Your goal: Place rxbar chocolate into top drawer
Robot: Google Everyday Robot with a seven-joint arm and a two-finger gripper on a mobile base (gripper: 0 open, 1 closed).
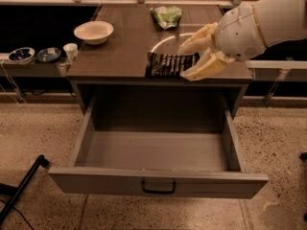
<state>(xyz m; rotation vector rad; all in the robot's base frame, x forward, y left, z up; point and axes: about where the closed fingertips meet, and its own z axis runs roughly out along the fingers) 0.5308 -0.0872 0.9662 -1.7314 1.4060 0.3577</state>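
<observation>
The rxbar chocolate (165, 64), a dark wrapper with pale vertical stripes, is held in the air in front of the cabinet top's front edge, above the back of the open drawer. My gripper (191, 60) is shut on its right end, with cream fingers (197, 38) above and below the bar. The white arm reaches in from the upper right. The top drawer (158, 182) is pulled fully out, its grey-brown inside bare, with a small dark handle (158, 188) on its front panel.
On the cabinet top (120, 56) stand a white bowl (93, 32) at the left and a green and white snack bag (167, 16) at the back. Small bowls (21, 55) and a cup (70, 50) sit on a low shelf at the left. A black pole (21, 189) lies on the floor at lower left.
</observation>
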